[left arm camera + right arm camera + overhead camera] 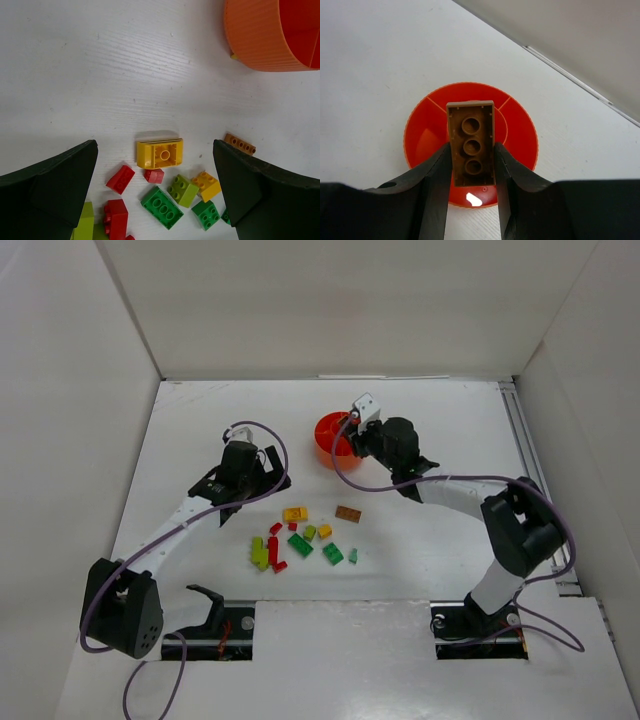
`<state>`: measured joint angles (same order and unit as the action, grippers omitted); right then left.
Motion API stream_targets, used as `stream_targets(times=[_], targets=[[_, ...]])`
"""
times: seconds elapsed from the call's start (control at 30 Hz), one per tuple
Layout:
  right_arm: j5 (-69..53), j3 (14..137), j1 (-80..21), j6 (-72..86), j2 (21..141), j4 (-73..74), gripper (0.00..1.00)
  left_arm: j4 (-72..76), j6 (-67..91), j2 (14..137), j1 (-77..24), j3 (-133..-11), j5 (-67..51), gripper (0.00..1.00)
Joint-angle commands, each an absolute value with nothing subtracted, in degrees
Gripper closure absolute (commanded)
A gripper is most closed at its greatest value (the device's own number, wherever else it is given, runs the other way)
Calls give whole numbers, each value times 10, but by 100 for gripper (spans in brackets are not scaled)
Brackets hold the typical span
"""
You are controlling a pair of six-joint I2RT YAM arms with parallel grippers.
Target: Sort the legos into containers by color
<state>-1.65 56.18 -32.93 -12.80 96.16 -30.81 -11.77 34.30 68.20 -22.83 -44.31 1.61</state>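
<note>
Currently the brown brick is pinched between the right fingers, underside toward the wrist camera, held over the middle of the orange dish. It doesn't touch the dish. The dish sits on the tabletop toward the far side, with its divider walls visible. The other legos lie loose in a cluster nearer the arm bases, well apart from the dish. The yellow brick is on the cluster's far edge, with the thin brown plate off to its right. Reds, greens and lime sit on the near side. The left fingers are spread wide, holding nothing, over bare table just beyond the cluster's far left side; the yellow brick shows between them in the wrist view.
</note>
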Motion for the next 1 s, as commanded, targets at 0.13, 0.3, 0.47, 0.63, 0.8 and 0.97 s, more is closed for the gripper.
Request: stream_targets(times=[0.13,0.3,0.47,0.63,0.8,0.97], targets=[[-50,552,-324,-125,976,-376,64,-102,334,678,-231,-468,18,1],[-50,541,-319,-108,982,-388,63,-102,334,672,-231,-468,18,1],[-45,529,-314,-103,987,-400,59,-102,334,672,-231,-468,18,1],[-45,529,-314,-103,998,-405,54,-102,334,672,-231,-468,18,1],[-50,529,-314,-98,1005,-410,43,-107,334,667,-231,-468,18,1],[-50,529,-314,-92,1005,-410,40,-107,334,667,-231,-468,18,1]])
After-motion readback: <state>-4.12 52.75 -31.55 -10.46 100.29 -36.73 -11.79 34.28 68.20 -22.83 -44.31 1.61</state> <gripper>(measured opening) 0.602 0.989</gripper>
